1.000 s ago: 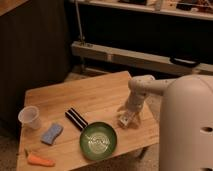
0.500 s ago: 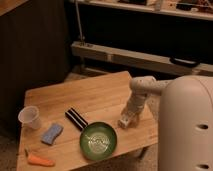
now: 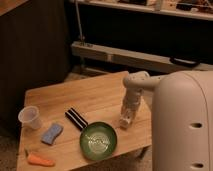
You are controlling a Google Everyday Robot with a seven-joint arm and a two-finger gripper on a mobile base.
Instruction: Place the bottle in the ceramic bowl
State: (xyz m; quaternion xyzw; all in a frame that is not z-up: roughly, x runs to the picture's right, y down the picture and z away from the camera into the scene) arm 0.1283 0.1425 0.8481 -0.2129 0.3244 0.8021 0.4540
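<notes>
The robot's white body [image 3: 182, 122] fills the right side, standing against the wooden table [image 3: 95, 97]. Its 1 arm [image 3: 134, 92] reaches down over the table's right part. The ceramic bowl [image 3: 99, 141], dark green and glossy, sits near the front edge. To its upper left lies a dark striped flat object [image 3: 76, 118]. Further left are a blue sponge [image 3: 51, 133], a clear plastic cup [image 3: 29, 117] and an orange carrot [image 3: 39, 160].

The gripper [image 3: 127, 118] hangs low, just right of the bowl and close to the tabletop. It is nearly closed. A small pale shape at its lower end looks like the bottle [image 3: 124, 123], near the bowl's right rim but outside it. Whether it is held or resting on the wood is unclear.

The bottle is probably light, stiff and smooth, so it may slip or roll. A hold across its body, mid-length, seems safest.
</notes>
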